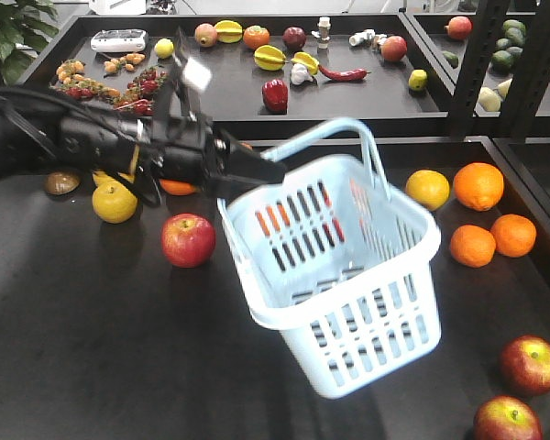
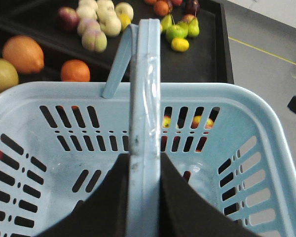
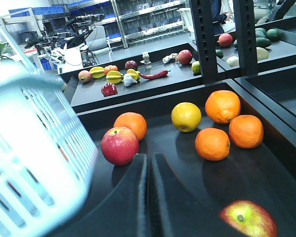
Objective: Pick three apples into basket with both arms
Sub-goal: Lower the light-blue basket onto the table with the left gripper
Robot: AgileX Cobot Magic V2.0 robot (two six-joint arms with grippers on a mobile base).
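Note:
The pale blue basket [image 1: 385,321] hangs tilted above the table, empty, with my left gripper [image 1: 257,170] shut on one hoop handle [image 1: 341,128]. In the left wrist view, both black fingers [image 2: 180,197] press that handle [image 2: 145,89] over the basket [image 2: 237,113]. One red apple [image 1: 188,239] lies left of the basket and two apples [image 1: 531,364] [image 1: 506,422] lie at the front right. My right gripper [image 3: 149,157] is shut on nothing, low over the table, with an apple [image 3: 120,145] just beyond its tips, another apple [image 3: 247,218] at its right and the basket [image 3: 39,148] at its left.
Oranges [image 1: 478,186] [image 1: 472,245] [image 1: 513,235] and a yellow fruit [image 1: 428,188] lie right of the basket. Another yellow fruit [image 1: 115,202] sits under my left arm. A raised table edge [image 1: 348,137] separates a back tray of mixed fruit [image 1: 275,94]. Black shelf posts [image 1: 477,64] stand back right.

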